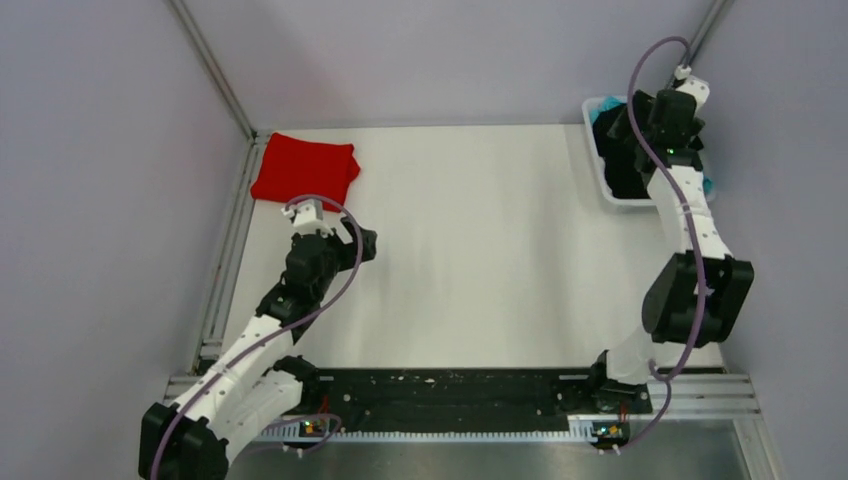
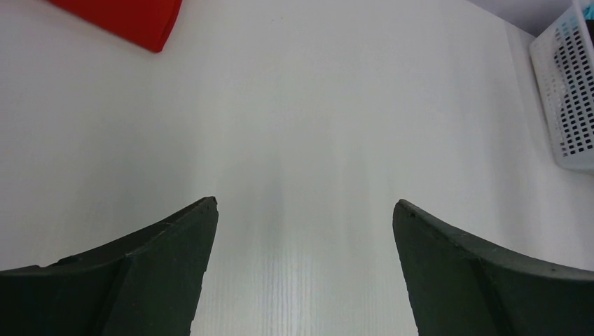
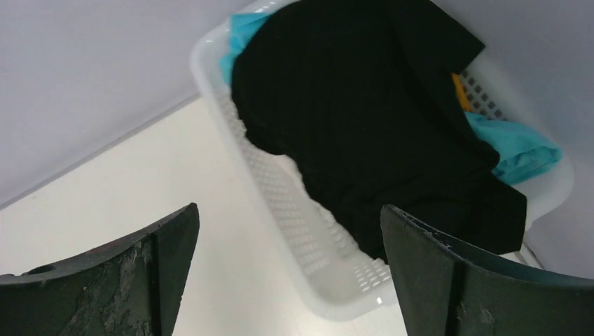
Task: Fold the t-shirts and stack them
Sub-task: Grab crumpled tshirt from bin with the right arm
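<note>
1. The white perforated basket [image 3: 280, 203] sits at the far right corner of the tabletop [image 1: 480, 250] and serves as the reference for all positions below.
2. A black t-shirt [image 3: 371, 119] lies crumpled on top inside the basket. It is unfolded, covers most of the interior, and one edge drapes toward the basket's long wall.
3. Teal fabric [image 3: 522, 150] shows beneath the black t-shirt at two ends of the basket. A small strip of orange fabric [image 3: 459, 91] shows beside it. What these garments are cannot be determined.
4. A red t-shirt [image 1: 305, 170] lies flat on the tabletop, well apart from the basket, at the far corner opposite it. It is folded into a compact rectangle with squared edges.
5. The right pincer [image 3: 288, 207] hangs above the basket with its fingers spread wide. It holds nothing and is clear of the black t-shirt.
6. The left pincer [image 2: 305, 203] is across the tabletop from the basket, over bare surface just short of the red t-shirt. Its fingers are spread and it holds nothing.
</note>
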